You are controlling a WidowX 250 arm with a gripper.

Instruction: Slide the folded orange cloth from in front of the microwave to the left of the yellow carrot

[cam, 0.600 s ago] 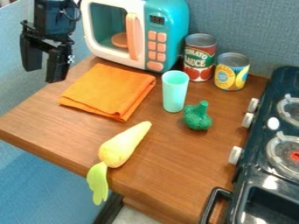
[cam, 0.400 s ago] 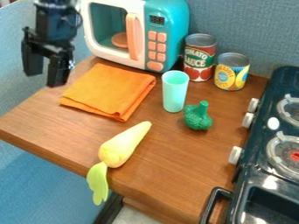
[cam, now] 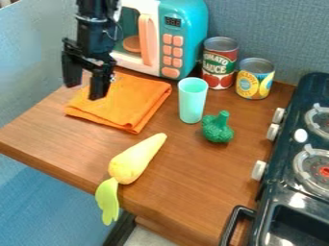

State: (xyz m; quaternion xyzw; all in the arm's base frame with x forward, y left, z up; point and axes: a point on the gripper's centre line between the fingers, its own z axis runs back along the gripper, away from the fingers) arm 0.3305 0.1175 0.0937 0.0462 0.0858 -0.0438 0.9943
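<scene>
End effector shifted rightward, near orange cloth, carrot leaves overhanging table edge

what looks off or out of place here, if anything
The yellow toy vegetable looks a little precarious: its green leafy end sticks out past the near edge of the wooden counter. Nothing looks spilled or broken, and the mint cup stands upright.

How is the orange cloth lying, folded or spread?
Folded: the orange cloth lies as a flat pad, with stacked layers showing along its near edge.
</scene>
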